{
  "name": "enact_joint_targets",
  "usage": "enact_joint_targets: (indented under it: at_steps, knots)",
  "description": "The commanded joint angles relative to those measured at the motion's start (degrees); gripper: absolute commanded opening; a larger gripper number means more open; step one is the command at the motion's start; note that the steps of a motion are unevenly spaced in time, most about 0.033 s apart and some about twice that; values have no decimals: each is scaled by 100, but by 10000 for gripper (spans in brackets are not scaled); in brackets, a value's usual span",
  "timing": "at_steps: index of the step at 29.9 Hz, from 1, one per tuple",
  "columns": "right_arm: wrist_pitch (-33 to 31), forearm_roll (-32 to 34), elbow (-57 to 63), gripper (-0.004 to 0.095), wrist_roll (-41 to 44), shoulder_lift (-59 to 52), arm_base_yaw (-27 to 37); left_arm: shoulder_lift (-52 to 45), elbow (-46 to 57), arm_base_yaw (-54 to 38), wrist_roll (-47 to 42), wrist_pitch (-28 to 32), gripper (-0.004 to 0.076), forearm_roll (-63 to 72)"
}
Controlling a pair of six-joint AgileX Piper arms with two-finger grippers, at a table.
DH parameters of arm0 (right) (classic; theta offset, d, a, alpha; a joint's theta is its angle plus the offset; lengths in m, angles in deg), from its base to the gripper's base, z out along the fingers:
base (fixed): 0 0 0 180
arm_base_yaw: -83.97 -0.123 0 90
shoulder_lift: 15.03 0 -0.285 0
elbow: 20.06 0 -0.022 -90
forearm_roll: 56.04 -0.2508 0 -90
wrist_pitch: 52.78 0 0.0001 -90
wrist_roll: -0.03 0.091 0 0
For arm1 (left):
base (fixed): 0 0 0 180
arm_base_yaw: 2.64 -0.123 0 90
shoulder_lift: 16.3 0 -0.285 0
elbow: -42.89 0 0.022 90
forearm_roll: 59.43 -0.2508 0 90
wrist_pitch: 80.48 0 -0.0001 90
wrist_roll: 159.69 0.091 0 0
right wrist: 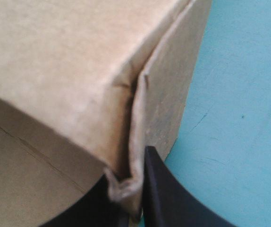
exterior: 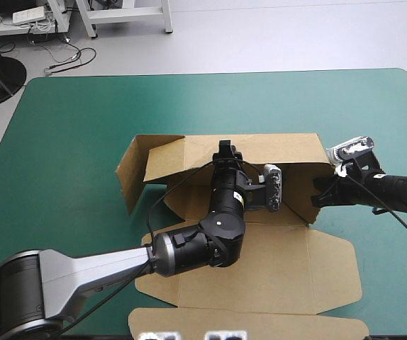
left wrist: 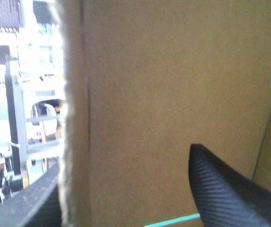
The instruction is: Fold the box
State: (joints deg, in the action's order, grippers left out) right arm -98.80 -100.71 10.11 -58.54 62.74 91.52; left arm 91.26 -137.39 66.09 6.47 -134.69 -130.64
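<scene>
Ahead of your left gripper's (left wrist: 126,161) fingers (left wrist: 220,189) and off to their left, the box's (exterior: 281,269) end flap (exterior: 129,173) stands loose, mid-worktop (exterior: 69,142). Those fingers are spread, straddling the raised rear wall's (exterior: 288,147) edge, 1 on each side. Your right gripper's (right wrist: 128,165) fingers (right wrist: 168,198) are pinching the right corner seam. This looks like wall-raising. Next, probably clamp the rear wall and square that corner. The left arm lies over the flat lid panel (exterior: 310,276), blocking it.

Probably a lab, teal-green covered table (exterior: 83,142), loose cables (exterior: 67,60) on bare grey floor (exterior: 274,35)
</scene>
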Motion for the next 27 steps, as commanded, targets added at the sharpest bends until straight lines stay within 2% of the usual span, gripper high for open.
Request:
enact_joint_targets:
  at_steps: [1,13,16,20,21,24,27]
  knots:
    - [-42,66,-125,-5,45,-87,12,-550,-129,140,-89,54,454,-361]
    - [64,137,-125,-5,181,-84,12,-1416,-129,743,-133,-173,437,-38]
    - [75,137,-125,-5,181,-84,12,-1628,-129,966,-243,-173,333,-14]
    - [75,137,-125,-5,196,-84,12,-1914,-129,976,-418,-140,34,-405]
    - [75,137,-125,-5,211,-84,12,-1967,-129,918,-502,-125,-5,-597]
    - [75,137,-125,-5,281,-84,12,-2075,-180,543,-571,11,-1,-800]
    - [49,137,-125,-5,351,-84,12,-2085,-381,-180,-571,406,-1,-314]
